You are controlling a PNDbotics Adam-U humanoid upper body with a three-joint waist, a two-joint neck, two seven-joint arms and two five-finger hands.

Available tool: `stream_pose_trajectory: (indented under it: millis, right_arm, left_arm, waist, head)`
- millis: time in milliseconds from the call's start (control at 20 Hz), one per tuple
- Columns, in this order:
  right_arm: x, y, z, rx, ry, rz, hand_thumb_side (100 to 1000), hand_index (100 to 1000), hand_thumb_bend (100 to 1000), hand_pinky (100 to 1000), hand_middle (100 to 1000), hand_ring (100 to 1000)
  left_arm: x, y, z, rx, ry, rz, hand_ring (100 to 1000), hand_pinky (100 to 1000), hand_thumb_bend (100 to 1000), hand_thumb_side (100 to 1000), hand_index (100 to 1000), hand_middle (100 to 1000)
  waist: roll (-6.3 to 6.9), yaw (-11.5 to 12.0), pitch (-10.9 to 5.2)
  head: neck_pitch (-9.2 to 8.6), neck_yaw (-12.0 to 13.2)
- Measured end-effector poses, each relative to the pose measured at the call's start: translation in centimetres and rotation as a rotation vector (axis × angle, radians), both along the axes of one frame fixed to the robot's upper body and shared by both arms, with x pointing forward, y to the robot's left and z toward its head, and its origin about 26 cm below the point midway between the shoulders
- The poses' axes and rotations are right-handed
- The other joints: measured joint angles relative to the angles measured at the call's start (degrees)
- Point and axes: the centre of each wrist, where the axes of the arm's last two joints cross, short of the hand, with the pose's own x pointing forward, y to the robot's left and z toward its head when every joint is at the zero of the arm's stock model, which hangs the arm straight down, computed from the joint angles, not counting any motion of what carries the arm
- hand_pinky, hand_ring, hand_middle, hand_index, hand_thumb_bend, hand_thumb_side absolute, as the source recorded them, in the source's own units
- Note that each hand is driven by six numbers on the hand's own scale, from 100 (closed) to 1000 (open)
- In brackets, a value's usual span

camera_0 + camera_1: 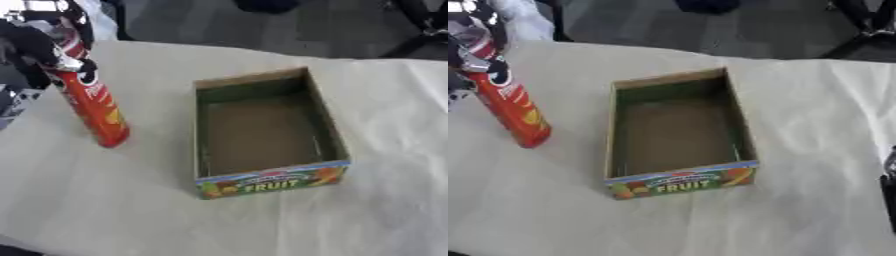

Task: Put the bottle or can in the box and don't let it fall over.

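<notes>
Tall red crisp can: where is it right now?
The tall red crisp can is at the left of the left eye view, tilted, its top held by the left hand, outside and left of the open cardboard fruit box.

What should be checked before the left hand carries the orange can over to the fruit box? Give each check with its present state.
1. Left hand closed round the can's top: ok.
2. Orange can upright: not ok, it leans, base toward the box.
3. Can's base clear of the table: cannot tell.
4. Fruit box open and empty inside: ok.
5. Path between can and box free of other things: ok.
6. Right hand out of the way: ok, only a dark part shows at the right edge of the right eye view.
</notes>
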Motion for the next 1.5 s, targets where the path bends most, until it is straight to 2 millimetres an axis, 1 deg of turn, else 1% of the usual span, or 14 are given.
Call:
stream_pose_trajectory:
  millis: [250,400,600,950,1050,1100,1150,1250,1300,1500]
  right_arm:
    - [0.0,0.0,0.0,0.0,-0.004,0.0,660,935,100,384,861,687]
    - [0.0,0.0,0.1,-0.002,-0.004,0.0,660,935,100,384,861,687]
    - [0.1,0.0,0.2,-0.004,-0.009,0.002,660,935,100,384,861,687]
    - [0.1,-0.1,0.2,-0.007,-0.012,0.0,661,935,100,385,862,688]
    - [0.1,-0.1,0.2,-0.008,-0.013,0.0,661,935,100,385,862,688]
    - [0.1,-0.1,0.2,-0.008,-0.013,0.0,676,935,100,386,862,688]
    - [0.1,-0.1,0.2,-0.008,-0.013,0.0,661,936,100,386,862,688]
    - [0.1,-0.1,0.3,-0.01,-0.013,0.0,661,936,100,386,862,688]
    - [0.1,-0.2,0.3,-0.013,-0.014,-0.001,661,937,100,387,862,688]
    - [0.1,-0.3,0.4,-0.019,-0.018,-0.003,661,937,100,388,862,688]
  left_arm:
    - [-0.1,-0.2,0.2,-0.01,-0.001,-0.012,697,412,368,106,543,600]
    - [-0.2,-0.4,0.4,-0.02,-0.006,-0.025,673,402,376,102,538,578]
    - [-0.3,-0.6,0.7,-0.03,-0.009,-0.039,666,390,369,100,543,576]
    - [-0.7,-1.5,2.2,-0.037,-0.041,-0.067,651,373,373,107,546,566]
    - [-0.9,-2.0,2.8,-0.041,-0.053,-0.083,638,360,373,110,544,555]
    - [-0.9,-2.3,3.0,-0.044,-0.058,-0.094,628,353,370,154,542,548]
    - [-1.0,-2.6,3.3,-0.047,-0.063,-0.101,624,350,379,112,541,544]
    - [-1.0,-3.0,3.6,-0.05,-0.069,-0.114,610,341,393,116,537,528]
    - [-1.0,-3.1,3.7,-0.05,-0.07,-0.115,592,334,398,121,535,504]
    - [-1.0,-3.5,4.0,-0.052,-0.073,-0.123,591,323,398,120,538,509]
  waist:
    - [0.14,0.0,0.0]
    - [0.24,0.0,0.0]
    - [0.43,0.0,-0.01]
    - [1.04,0.5,-0.07]
    - [1.23,0.5,-0.25]
    - [1.33,0.6,-0.4]
    - [1.44,0.6,-0.54]
    - [1.69,0.5,-0.84]
    - [1.79,0.5,-0.92]
    - [2.27,0.4,-1.43]
  head:
    - [0.0,0.0]
    - [0.0,0.0]
    - [0.01,0.0]
    - [0.49,-0.1]
    - [0.57,-0.1]
    - [0.73,-0.1]
    - [0.89,-0.1]
    - [0.96,-0.1]
    - [0.97,-0.1]
    - [0.98,-0.1]
